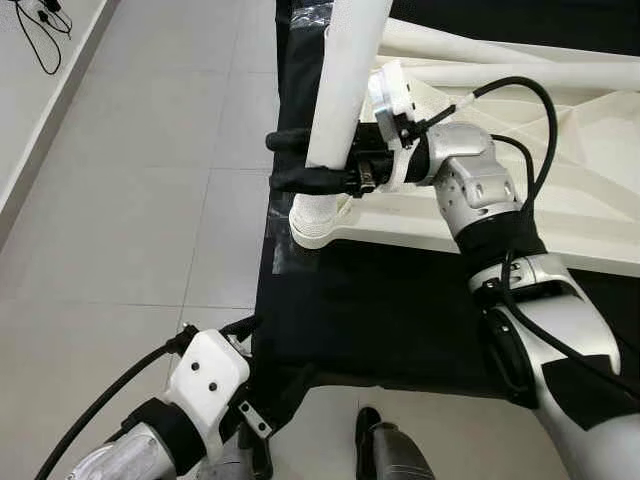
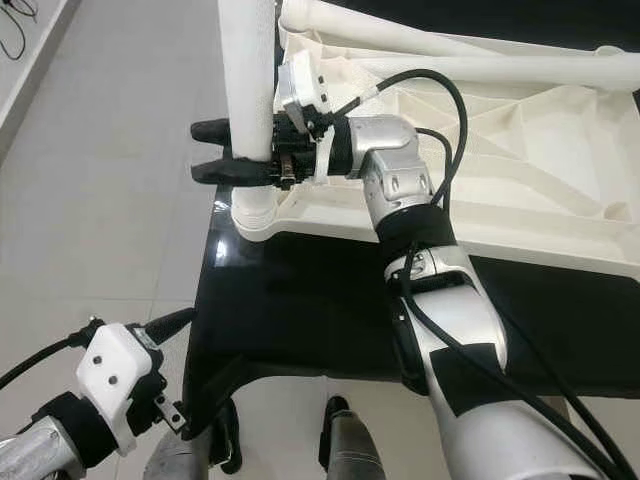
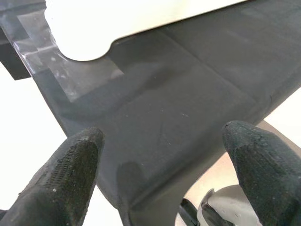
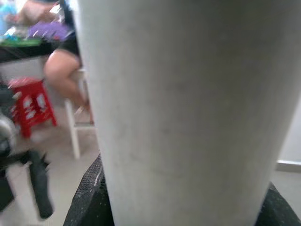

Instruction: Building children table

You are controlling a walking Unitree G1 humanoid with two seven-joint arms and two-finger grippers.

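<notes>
Going left to right: your left gripper (image 3: pixel 160 179) was hanging low off the near edge of the black mat (image 1: pixel 370 310), fingers spread wide with nothing between them, just looking down at the mat's taped corner. So it wasn't helping with anything.

Then the leg (image 1: pixel 345 90). It stood upright at the left corner of the upside-down tabletop (image 2: pixel 520 150), its foot sitting in the corner socket (image 1: pixel 315 222). Your right gripper (image 1: pixel 312 160) had it clamped side-on partway up, a black finger on each side and both tips poking out past the leg. In the right wrist view the leg was pressed right up against the lens, with a person sitting on a chair way off in the background.

What worried me: I couldn't tell if the leg was fully seated or only resting in the socket. Push down with any tilt and it would probably jam or pop out sideways. The tabletop also looked free on the mat, with nothing holding it, so a hard push could slide it. That smooth round leg could twist in the grip too.

Containers: none really, the socket was the nearest thing, with the leg in it. Other white legs (image 2: pixel 480 70) lay across the tabletop further right.
</notes>
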